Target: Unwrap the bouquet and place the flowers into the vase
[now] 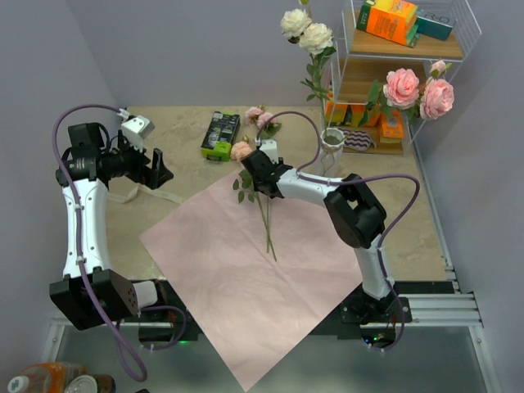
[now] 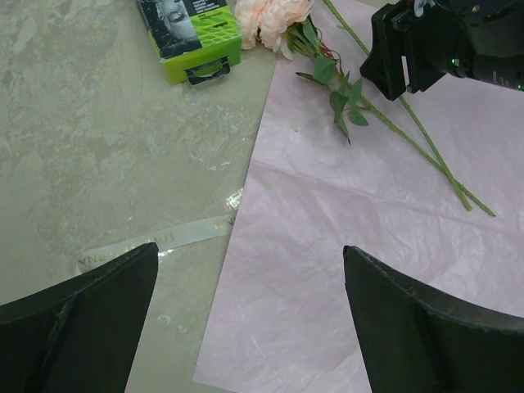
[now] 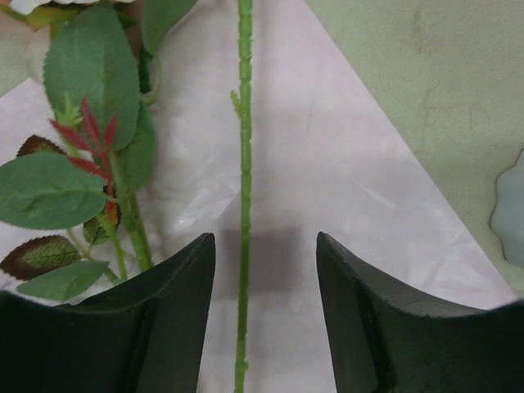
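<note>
Pink paper lies flat, unwrapping done; white blooms stand in the vase. Around a remaining stem the right fingers stand apart; left fingers gape.

grey walls, beige marbled table, white wire shelf back right.

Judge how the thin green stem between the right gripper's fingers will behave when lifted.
Probably light and floppy: the stem is long and thin, so its ends may sag. It is narrow, so it could twist or slip between the open fingers of the right gripper.
</note>
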`<state>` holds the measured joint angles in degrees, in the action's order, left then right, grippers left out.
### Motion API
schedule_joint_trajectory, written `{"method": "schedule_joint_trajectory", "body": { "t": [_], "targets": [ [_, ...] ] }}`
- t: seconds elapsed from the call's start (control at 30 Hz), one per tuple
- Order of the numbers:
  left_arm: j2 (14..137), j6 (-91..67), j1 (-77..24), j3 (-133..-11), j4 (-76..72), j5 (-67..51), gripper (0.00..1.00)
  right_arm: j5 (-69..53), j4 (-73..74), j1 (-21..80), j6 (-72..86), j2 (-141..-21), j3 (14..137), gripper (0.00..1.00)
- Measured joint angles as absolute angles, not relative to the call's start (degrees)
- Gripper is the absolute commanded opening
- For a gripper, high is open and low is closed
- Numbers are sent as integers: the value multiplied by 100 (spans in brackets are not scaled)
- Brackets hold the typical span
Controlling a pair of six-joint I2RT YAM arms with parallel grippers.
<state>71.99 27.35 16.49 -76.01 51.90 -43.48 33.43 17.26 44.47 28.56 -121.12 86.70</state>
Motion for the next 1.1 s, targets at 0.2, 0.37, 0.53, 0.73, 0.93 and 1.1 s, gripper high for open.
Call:
{"method": "schedule_joint_trajectory", "body": {
  "t": [0.2, 0.37, 0.53, 0.73, 0.93, 1.1],
  "targets": [
    [7201, 2775, 1649, -7507, 5133, -4318, 99, 3328, 1723, 4338, 2869, -12112, 8670, 50],
    [7212, 2810, 1649, -7507, 5135, -4305, 99, 3240, 1715, 4353, 2919, -12186, 8676, 42],
    [7214, 2816, 1649, -7507, 5155, -4307, 99, 3186, 1647, 4359, 3046, -12326, 8680, 32],
    [7214, 2823, 1649, -7507, 5159, -4307, 99, 3173, 1573, 4366, 3166, -12313, 8648, 0],
    [7214, 2825, 1649, -7507, 5159, -4329, 99, 3199, 1402, 4423, 3188, -11723, 8053, 0],
    [7210, 2825, 1649, -7507, 5179, -4383, 99, 3389, 1146, 4650, 3011, -10687, 7725, 0]
  ]
}}
